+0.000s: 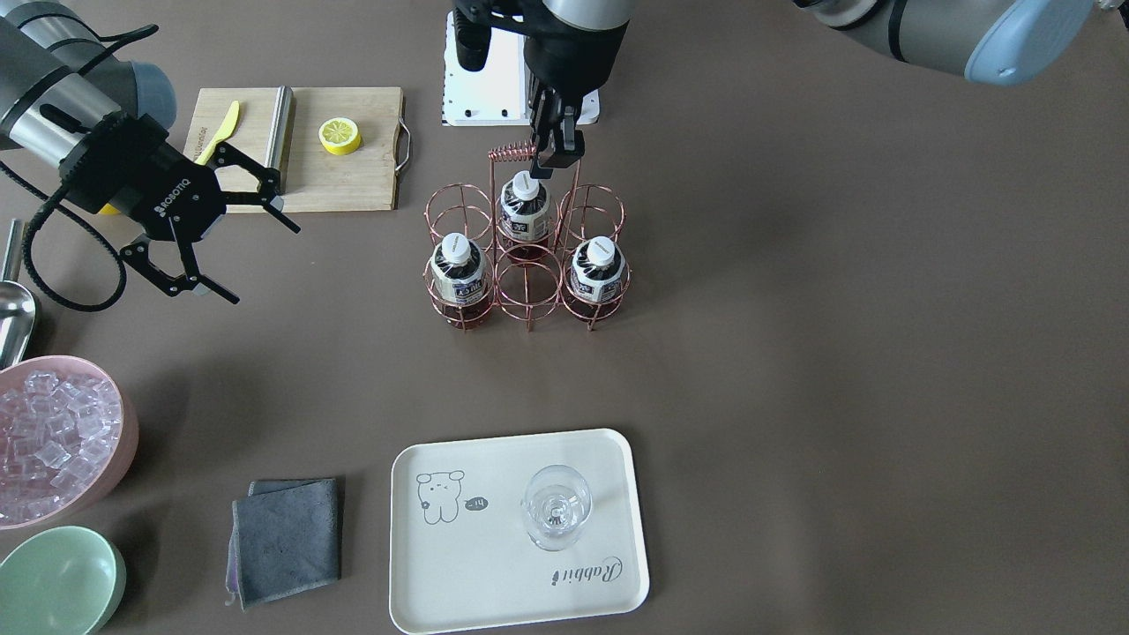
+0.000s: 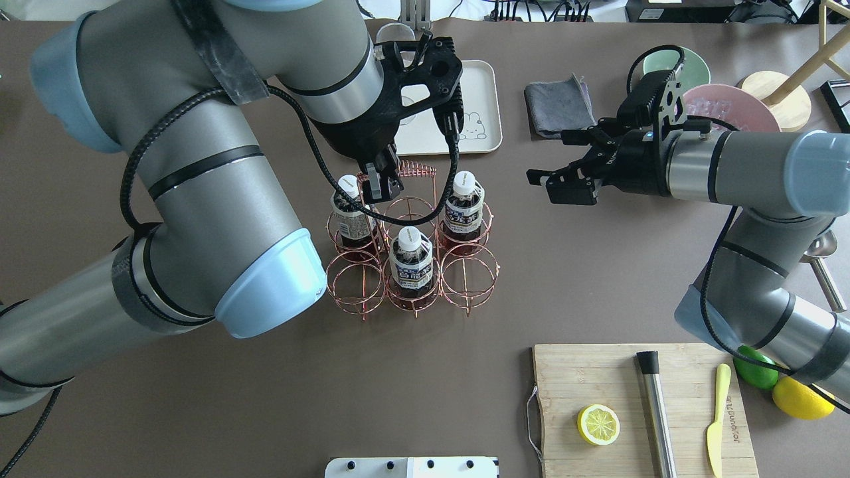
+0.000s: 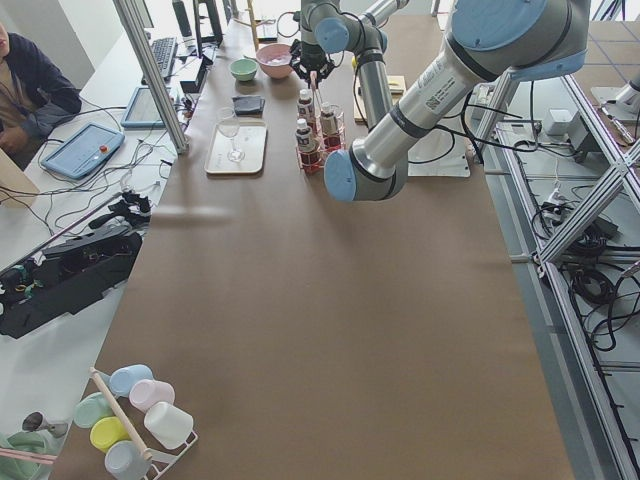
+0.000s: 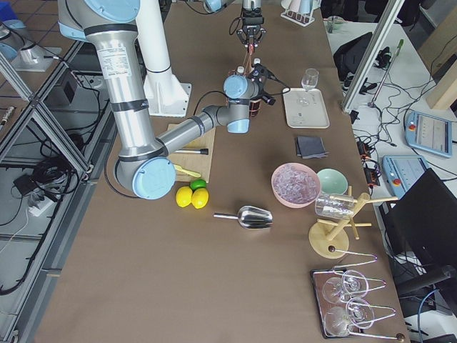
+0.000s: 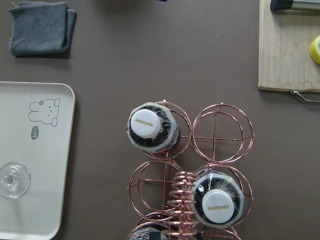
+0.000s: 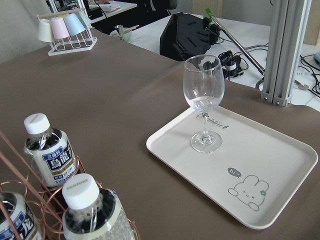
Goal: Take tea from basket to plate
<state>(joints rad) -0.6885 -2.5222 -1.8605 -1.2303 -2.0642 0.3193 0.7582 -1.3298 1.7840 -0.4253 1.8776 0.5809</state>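
The robot's grey-and-blue left arm (image 2: 199,199) reaches across the brown table (image 1: 838,353). Its left gripper (image 1: 556,159) hangs over the rose-gold wire rack (image 1: 527,313), beside the coiled handle. Its fingers are slightly parted.

The right arm (image 2: 750,172) holds the right gripper (image 1: 265,265) above the tabletop near a wooden cutting board (image 1: 344,181), its jaws spread wide and gripping nothing.

On the side of the table away from the robot lies the cream rectangular tray (image 1: 494,573) with rounded corners, printed with a cartoon rabbit and the word "Rabbit". It is well apart from the rack.

A pink tub (image 1: 126,450) of ice cubes, a pale green bowl (image 1: 57,582) and a folded grey cloth (image 1: 287,540) sit off to the robot's right of the tray.

All three small clear plastic bottles of tea, white-capped and labelled, stand upright in the rack. One bottle (image 1: 525,212) is in the middle cell of the row nearer the robot. The other two bottles (image 1: 459,269) (image 1: 598,269) are in the end cells of the farther row.

A clear stemmed glass (image 1: 556,507) stands on the tray, and a lemon half (image 1: 340,136) rests on the board.
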